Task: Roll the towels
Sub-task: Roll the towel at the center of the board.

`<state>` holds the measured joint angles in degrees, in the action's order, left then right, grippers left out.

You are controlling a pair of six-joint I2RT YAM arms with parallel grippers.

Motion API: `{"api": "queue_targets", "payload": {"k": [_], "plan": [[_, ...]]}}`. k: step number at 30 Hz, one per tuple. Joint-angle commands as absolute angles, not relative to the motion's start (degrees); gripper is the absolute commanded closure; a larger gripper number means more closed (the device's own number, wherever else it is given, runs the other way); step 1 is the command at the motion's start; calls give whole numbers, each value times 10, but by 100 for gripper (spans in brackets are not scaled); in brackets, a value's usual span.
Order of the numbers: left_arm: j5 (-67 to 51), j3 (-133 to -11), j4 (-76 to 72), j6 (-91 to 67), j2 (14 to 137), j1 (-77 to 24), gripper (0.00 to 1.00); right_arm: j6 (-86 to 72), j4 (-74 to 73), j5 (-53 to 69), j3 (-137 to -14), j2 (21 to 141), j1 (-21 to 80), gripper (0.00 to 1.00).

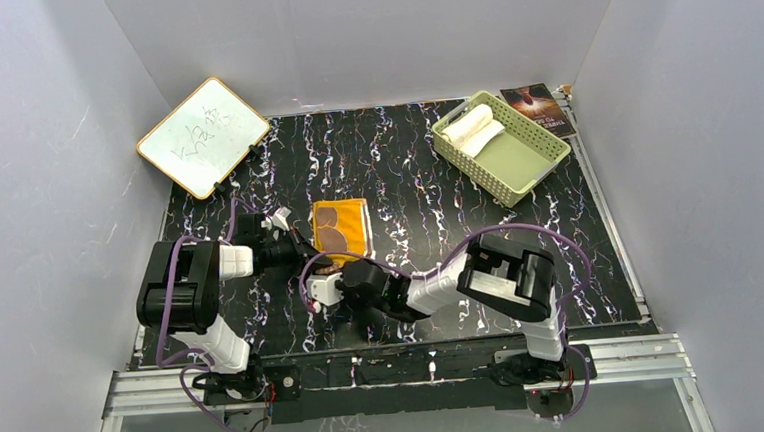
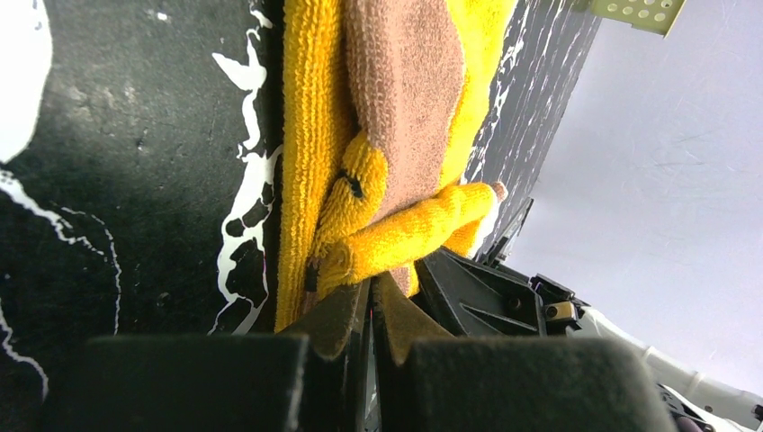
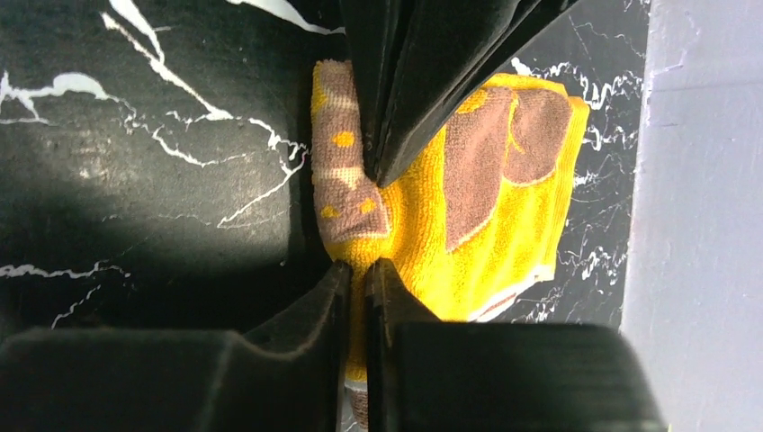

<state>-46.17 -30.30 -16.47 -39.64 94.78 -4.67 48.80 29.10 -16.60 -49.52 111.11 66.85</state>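
With both arms working the same cloth, I have the yellow towel (image 1: pixel 344 228) lying flat on the table (image 1: pixel 439 223) a little left of centre, just ahead of the two wrists. It is close to square, and I read its slightly longer axis as running 12 to 6 o'clock, away from the bases. The edge that matters is the near one, at 6 o'clock. The left gripper (image 2: pixel 371 292) reaches in from 9 o'clock, and its jaws are nearly closed, pinching a raised fold of that near edge. The right gripper (image 3: pixel 358 283) comes in from about 5 o'clock, also drawn almost together with yellow cloth caught between its fingers. The two pinch points sit close side by side and neither arm is clearly nearer, so I judge the roll has to travel from 6 toward 12 o'clock along the long axis. The white towel (image 1: pixel 473 128) lies as a roll in the green basket (image 1: pixel 514 153) at 2 o'clock, well apart from both arms.
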Motion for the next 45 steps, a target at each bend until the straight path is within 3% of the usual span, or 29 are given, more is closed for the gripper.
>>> {"api": "queue_targets", "payload": {"k": [1,10,13,18,23,28,38,45], "plan": [[-413,-303,-116,-370,948,-48,100,420,238,-147,-541,1120,661,99],[-456,-361,-77,-366,909,-30,100,265,69,-34,-622,1097,644,100],[-462,-411,-7,-332,853,11,83,201,0,-20,-671,1098,639,100],[-437,-487,81,-277,787,75,70,92,-104,103,-742,1092,608,100],[-440,-495,118,-254,758,104,69,-37,-76,288,-721,1070,550,100],[-446,-470,122,-254,734,113,69,-147,-93,434,-764,1120,487,100],[-502,-467,117,-247,746,114,70,-181,-278,587,-987,1297,453,100],[-512,-448,114,-245,741,114,71,-238,-240,650,-1001,1329,408,100]]}}
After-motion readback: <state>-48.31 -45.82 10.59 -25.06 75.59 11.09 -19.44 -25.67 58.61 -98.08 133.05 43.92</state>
